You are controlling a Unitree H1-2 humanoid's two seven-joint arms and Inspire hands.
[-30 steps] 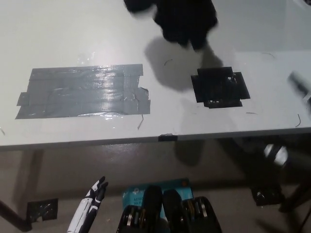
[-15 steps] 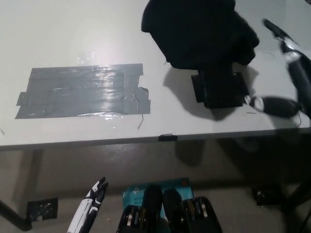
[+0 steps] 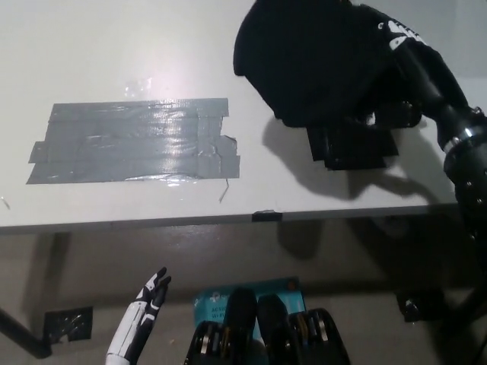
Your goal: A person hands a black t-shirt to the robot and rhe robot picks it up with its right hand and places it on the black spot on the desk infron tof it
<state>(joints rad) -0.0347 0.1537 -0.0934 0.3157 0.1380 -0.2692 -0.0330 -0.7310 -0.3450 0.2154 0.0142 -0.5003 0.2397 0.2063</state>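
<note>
Our right hand (image 3: 396,53) grips the black t-shirt (image 3: 312,65) above the black spot (image 3: 354,148) on the bench (image 3: 114,53). Our left hand (image 3: 148,300) hangs low, fingers apart, holding nothing.

Right hand (image 3: 396,46) raised; left hand (image 3: 144,315) low, fingers apart.

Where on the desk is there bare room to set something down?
Bare desk lies above the grey tape patch, between that patch and the black spot, and along the front edge. The right end is crowded: the black t-shirt and right robot hand overhang the spot.
</note>
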